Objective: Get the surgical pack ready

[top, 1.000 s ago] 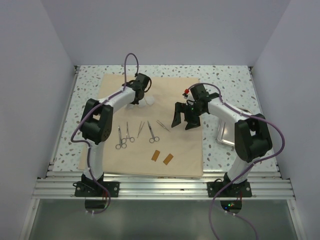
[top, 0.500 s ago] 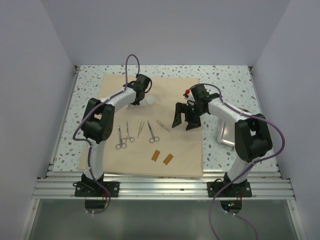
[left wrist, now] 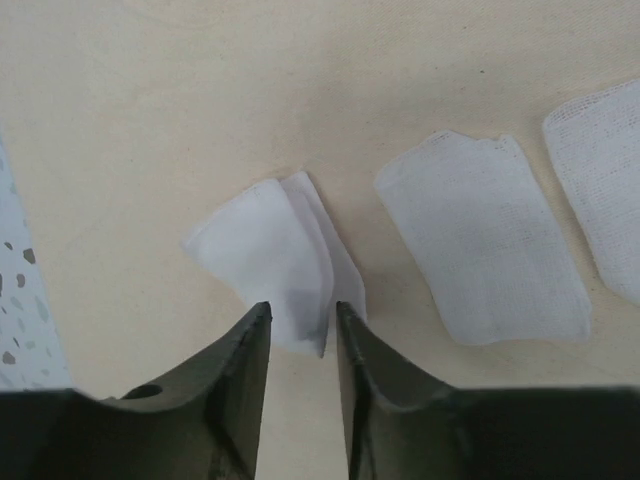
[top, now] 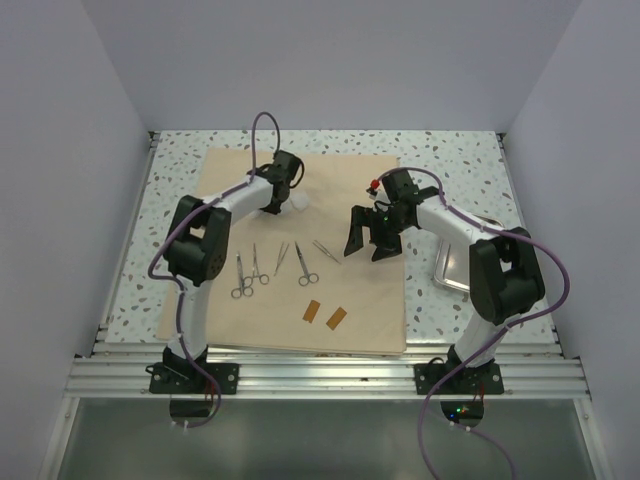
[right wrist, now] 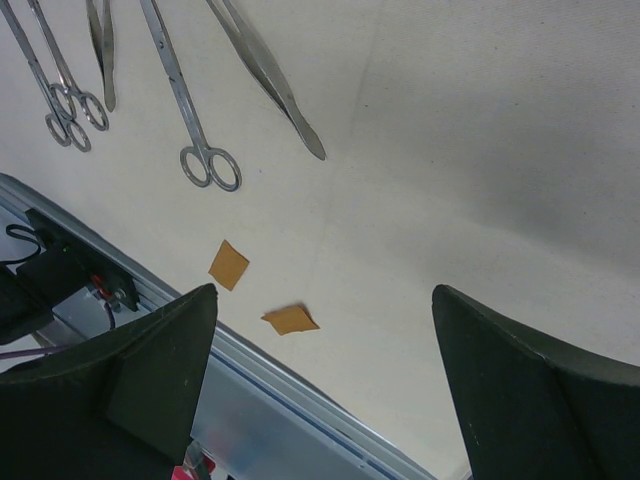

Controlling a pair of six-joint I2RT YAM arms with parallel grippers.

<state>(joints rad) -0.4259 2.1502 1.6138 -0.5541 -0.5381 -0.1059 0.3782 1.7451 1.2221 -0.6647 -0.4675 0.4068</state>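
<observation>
The surgical pack, a large tan fabric sheet (top: 350, 290), lies flat on the speckled table. My left gripper (top: 285, 203) is low over its far part. In the left wrist view this gripper (left wrist: 300, 312) is open by a narrow gap. A folded white gauze (left wrist: 270, 260) lies on the sheet just past the fingertips, with its raised edge reaching between them. Two flat gauze pieces (left wrist: 480, 240) (left wrist: 605, 190) lie to its right. My right gripper (top: 368, 245) (right wrist: 322, 290) hangs wide open above the sheet's right half with nothing in it.
Several scissors and forceps (top: 275, 265) (right wrist: 185, 100) lie in a row on the sheet. Two small orange squares (top: 312, 311) (top: 336, 318) lie near its front edge. A shiny steel tray (top: 455, 265) sits on the table to the right, by the right arm.
My left gripper's jaws have parted from shut and released the folded gauze onto the sheet. The right arm has not moved.
</observation>
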